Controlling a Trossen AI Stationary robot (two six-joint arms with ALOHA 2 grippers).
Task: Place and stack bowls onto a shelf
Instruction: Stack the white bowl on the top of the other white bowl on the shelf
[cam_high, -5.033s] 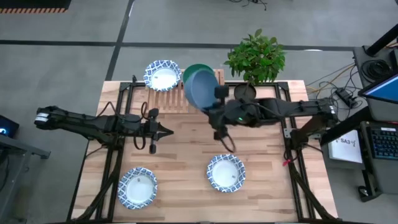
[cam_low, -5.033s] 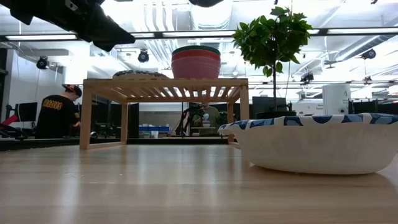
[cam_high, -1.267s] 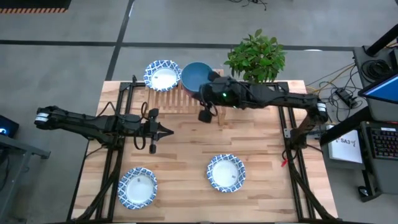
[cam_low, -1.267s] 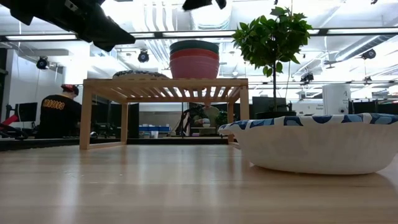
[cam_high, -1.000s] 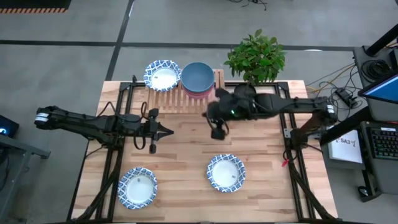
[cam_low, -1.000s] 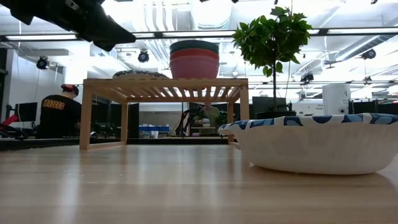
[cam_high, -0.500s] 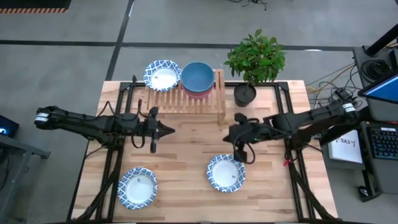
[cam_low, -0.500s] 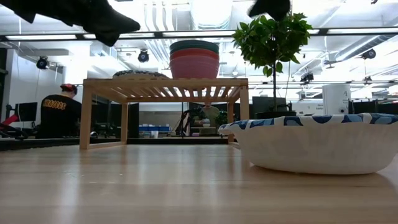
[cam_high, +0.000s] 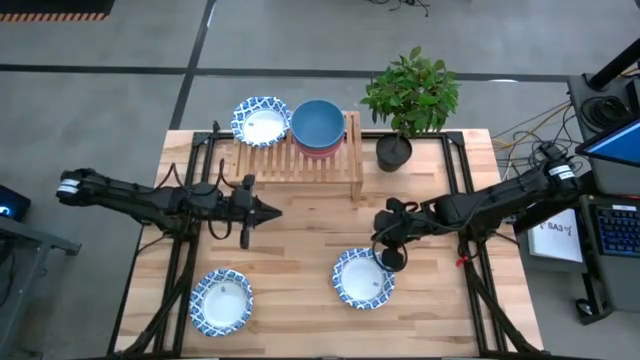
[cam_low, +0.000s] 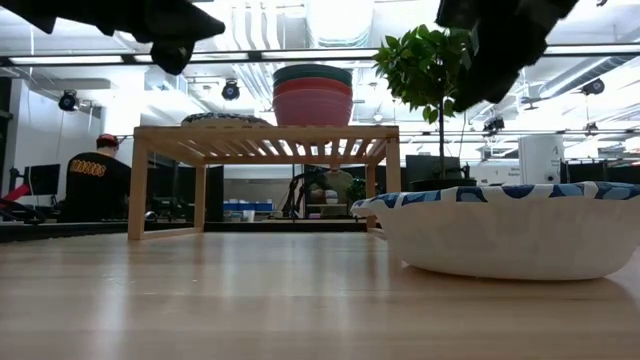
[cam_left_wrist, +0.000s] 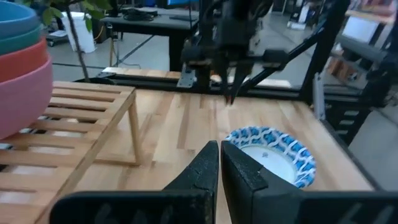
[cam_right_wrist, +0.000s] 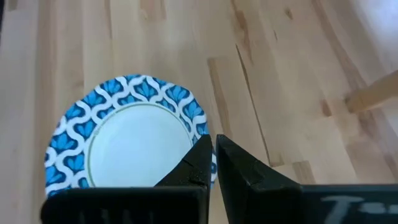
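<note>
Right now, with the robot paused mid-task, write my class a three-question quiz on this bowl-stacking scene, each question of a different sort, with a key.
1. True or false: the blue bowl tops the stack on the shelf.
2. How many patterned bowls lie on the table off the shelf?
3. The right gripper hangs over: A) the near-right patterned bowl B) the plant pot C) the left gripper

Key: 1 true. 2 two. 3 A, at its rim, jaws shut and empty.
</note>
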